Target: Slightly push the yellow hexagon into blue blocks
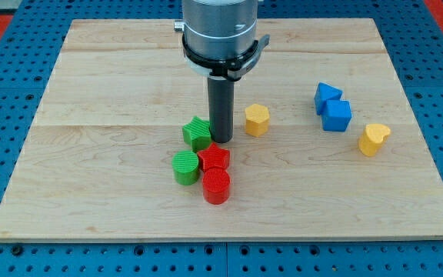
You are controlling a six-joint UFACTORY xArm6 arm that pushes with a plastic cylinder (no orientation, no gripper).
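1. Now my tip (221,141) rests on the wooden table (91,192); I carry no pincer, only a dark rod.
2. Just beside it: green star (197,132) at the view's left, red star (214,158) below.
3. Yellow hexagon (257,119) sits near, right of it.
4. Lower: ribbed green cylinder (184,167), red cylinder (216,185).
5. Well apart rightward: two touching blue blocks (332,108), yellow heart (374,138).

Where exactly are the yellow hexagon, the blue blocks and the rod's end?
yellow hexagon (257,118): camera view, its top face.
blue blocks (335,114): camera view, the lower block's top face.
my tip (221,140): camera view, the rod's very end.
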